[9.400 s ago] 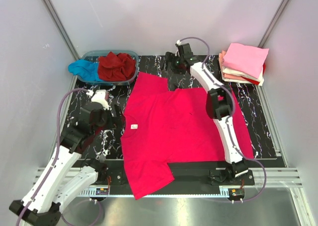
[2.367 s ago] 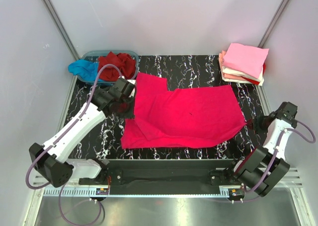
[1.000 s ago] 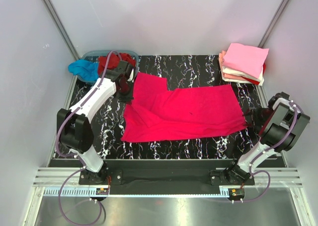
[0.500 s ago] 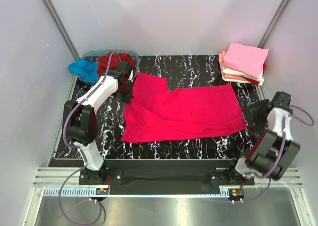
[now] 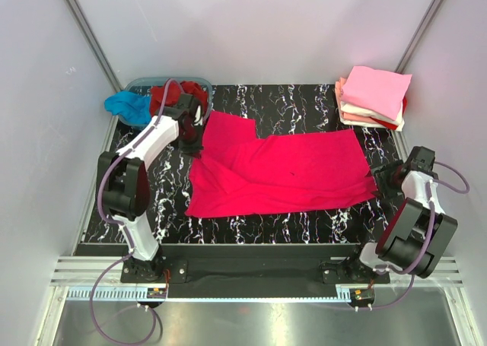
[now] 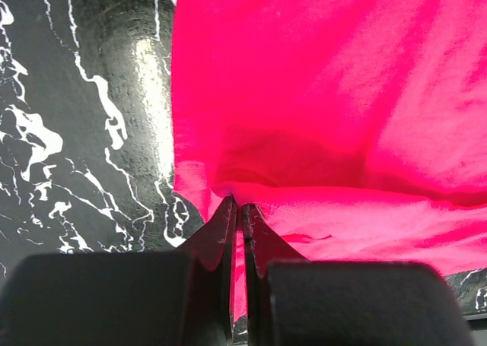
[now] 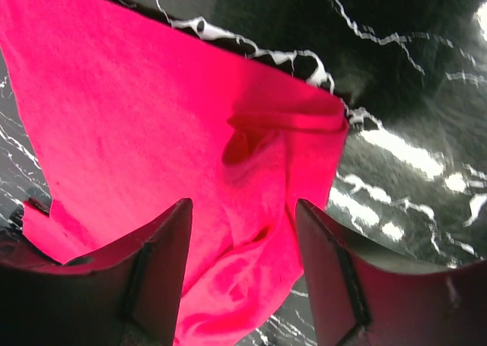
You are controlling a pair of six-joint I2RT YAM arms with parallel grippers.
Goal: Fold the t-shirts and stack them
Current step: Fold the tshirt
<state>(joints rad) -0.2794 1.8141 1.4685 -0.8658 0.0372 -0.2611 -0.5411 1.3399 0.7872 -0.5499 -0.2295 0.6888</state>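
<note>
A bright pinkish-red t-shirt (image 5: pixel 289 171) lies folded in half lengthwise on the black marbled mat (image 5: pixel 304 103). My left gripper (image 5: pixel 191 138) is at the shirt's left edge, by the sleeve. In the left wrist view the gripper (image 6: pixel 237 205) is shut on a pinch of the red cloth (image 6: pixel 327 95). My right gripper (image 5: pixel 385 177) is at the shirt's right end. In the right wrist view it (image 7: pixel 243 217) stands open, its fingers (image 7: pixel 163 243) astride the bunched corner of the shirt (image 7: pixel 152 110) without closing on it.
A stack of folded t-shirts (image 5: pixel 374 95), pale pink on top, sits at the back right corner. At the back left, a clear tub (image 5: pixel 144 82) holds a dark red tee (image 5: pixel 173 96), and a turquoise one (image 5: pixel 125 106) hangs over its side. Grey walls enclose the mat.
The right gripper swung across from the back of the mat to the shirt's right corner, its jaws now less wide open. The left gripper stays shut on the cloth, almost still.
</note>
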